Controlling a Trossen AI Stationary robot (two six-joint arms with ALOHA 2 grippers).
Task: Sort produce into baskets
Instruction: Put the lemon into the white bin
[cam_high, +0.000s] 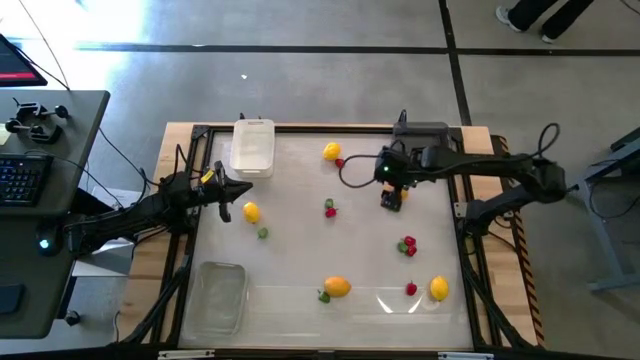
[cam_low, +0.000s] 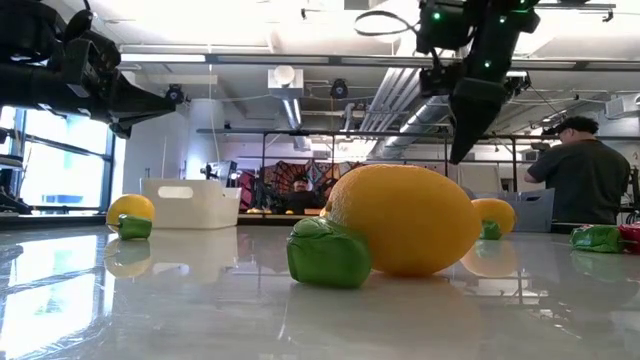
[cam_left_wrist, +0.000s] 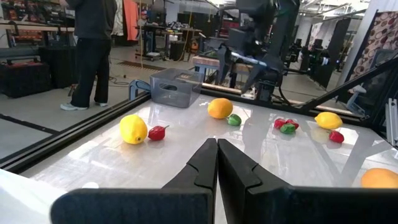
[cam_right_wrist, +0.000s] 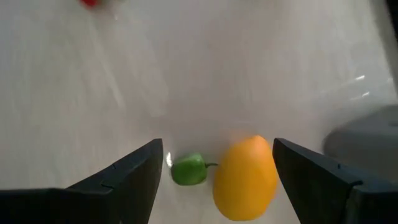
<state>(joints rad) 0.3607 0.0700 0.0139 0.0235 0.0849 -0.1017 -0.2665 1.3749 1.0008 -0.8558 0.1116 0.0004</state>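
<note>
Right between the spread-open fingers of the right claw (cam_right_wrist: 214, 163) sit an orange fruit (cam_right_wrist: 244, 177) and green piece (cam_right_wrist: 188, 169), while the left claw (cam_left_wrist: 217, 163) hangs clenched and empty.

You see a glossy white bench (cam_high: 300, 230) mirroring the smooth, shiny plastic-looking orange fruit (cam_low: 405, 218) and green piece (cam_low: 328, 252); its frame (cam_high: 180, 130) looks wooden, the clear tray (cam_high: 213, 297) plastic, the fingers (cam_left_wrist: 214, 171) matt black.

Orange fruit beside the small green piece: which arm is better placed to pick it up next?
Right. The right gripper hangs open directly over the orange fruit. The left gripper is shut, far off near the white tray.
</note>
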